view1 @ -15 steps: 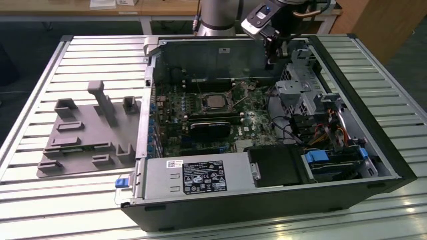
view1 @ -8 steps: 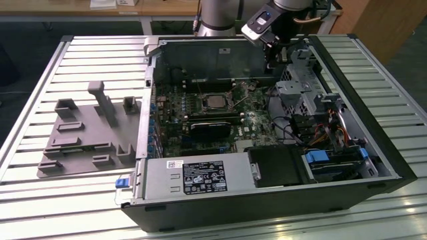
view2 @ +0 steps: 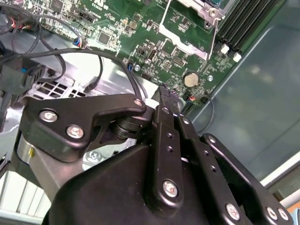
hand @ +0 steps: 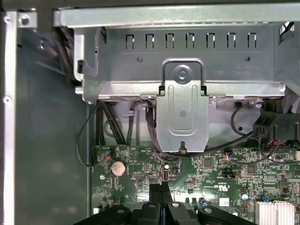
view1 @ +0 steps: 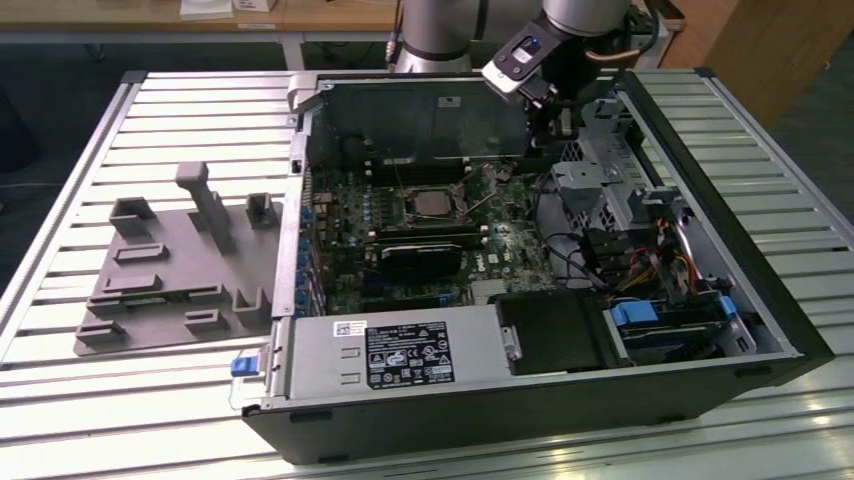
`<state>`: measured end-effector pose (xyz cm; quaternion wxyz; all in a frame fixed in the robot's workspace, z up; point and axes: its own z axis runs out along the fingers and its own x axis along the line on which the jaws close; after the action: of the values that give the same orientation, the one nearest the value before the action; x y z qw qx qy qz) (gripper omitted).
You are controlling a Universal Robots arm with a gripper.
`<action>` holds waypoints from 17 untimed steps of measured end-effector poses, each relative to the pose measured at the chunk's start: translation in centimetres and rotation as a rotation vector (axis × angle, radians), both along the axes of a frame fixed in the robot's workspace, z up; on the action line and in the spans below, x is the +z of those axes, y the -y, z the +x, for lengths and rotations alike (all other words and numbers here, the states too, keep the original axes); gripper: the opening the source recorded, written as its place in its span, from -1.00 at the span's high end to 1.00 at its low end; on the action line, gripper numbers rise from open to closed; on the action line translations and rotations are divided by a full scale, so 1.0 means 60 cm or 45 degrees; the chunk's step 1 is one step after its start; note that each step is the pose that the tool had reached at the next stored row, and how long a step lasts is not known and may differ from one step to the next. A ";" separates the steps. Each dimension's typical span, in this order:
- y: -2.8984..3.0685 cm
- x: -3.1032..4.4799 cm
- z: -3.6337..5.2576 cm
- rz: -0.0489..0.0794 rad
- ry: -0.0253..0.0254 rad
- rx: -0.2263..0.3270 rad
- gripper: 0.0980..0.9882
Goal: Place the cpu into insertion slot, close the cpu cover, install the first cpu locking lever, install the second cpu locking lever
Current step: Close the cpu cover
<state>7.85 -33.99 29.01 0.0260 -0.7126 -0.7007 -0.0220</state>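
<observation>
In the exterior view, the open computer case holds a green board with the insertion slot (view1: 402, 207), a small square socket with a silvery rim. The cpu (view1: 429, 203) shows as a pale grey square lying flat inside it. The cpu cover (view2: 183, 29) is the silvery frame at the socket, with a thin locking lever (view2: 214, 37) running along its side. I cannot tell whether cover or lever is latched. My gripper (view1: 550, 118) hangs over the back of the case, toward the exterior view's right of the socket. In both wrist views its black fingers (view2: 167, 99) (hand: 161, 191) are pressed together with nothing between them.
A grey metal drive cage with a bracket (hand: 182, 112) and dark cables (hand: 105, 124) lies just past the fingertips. A coin battery (hand: 117, 167) sits on the board. A black heatsink block (view1: 416, 262) and the power supply (view1: 387, 355) are also in the case, and a grey fixture plate (view1: 174, 270) stands on the slatted table.
</observation>
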 end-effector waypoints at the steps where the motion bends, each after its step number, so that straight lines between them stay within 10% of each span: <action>1: 0.0005 -0.002 0.000 0.000 -0.0031 0.000 0.99; 5: 0.0019 -0.010 0.000 0.005 -0.0136 0.000 0.99; 17: 0.0032 -0.044 -0.004 0.022 -0.0147 0.010 0.99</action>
<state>7.60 -34.18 26.38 0.0363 -0.7097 -0.7032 -0.0239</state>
